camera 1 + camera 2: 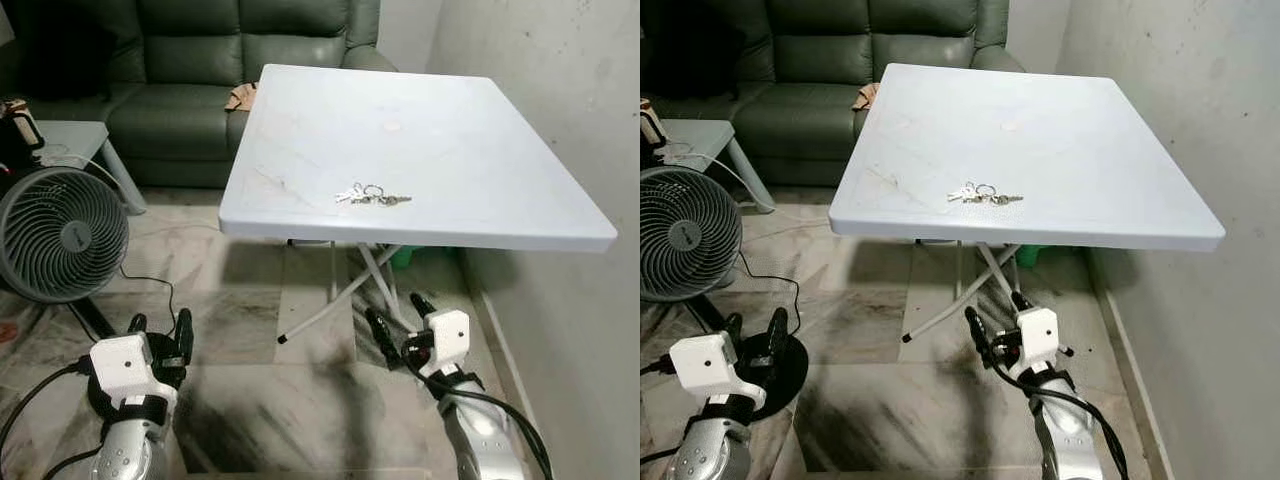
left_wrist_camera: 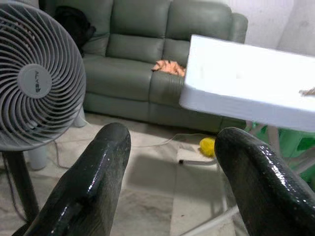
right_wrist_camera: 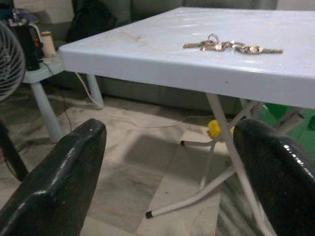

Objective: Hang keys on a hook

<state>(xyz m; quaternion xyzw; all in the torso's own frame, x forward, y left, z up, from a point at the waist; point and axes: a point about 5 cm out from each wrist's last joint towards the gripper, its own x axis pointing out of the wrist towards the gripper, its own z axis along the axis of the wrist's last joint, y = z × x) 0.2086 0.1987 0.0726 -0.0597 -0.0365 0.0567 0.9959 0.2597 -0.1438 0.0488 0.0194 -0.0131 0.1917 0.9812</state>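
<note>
- Keys: a small bunch of silver metal keys on rings [image 1: 372,195] lies flat on the white square folding table [image 1: 480,150], close to the tabletop's near edge and roughly midway along it.
- Left gripper [image 1: 160,331] hangs at about tabletop height over the marbled tile floor [image 1: 260,400], in front of and to the left of the table's near left corner, its two black fingers [image 2: 93,182] spread apart and holding nothing.
- Right gripper [image 1: 398,320] sits at about tabletop height in front of the table's near edge, its fingers [image 3: 59,182] likewise parted and empty.
- A round grey pedestal fan [image 1: 60,235] stands on the floor at the left.
- A dark green leather sofa [image 1: 190,70] stands beyond the table's far edge.
</note>
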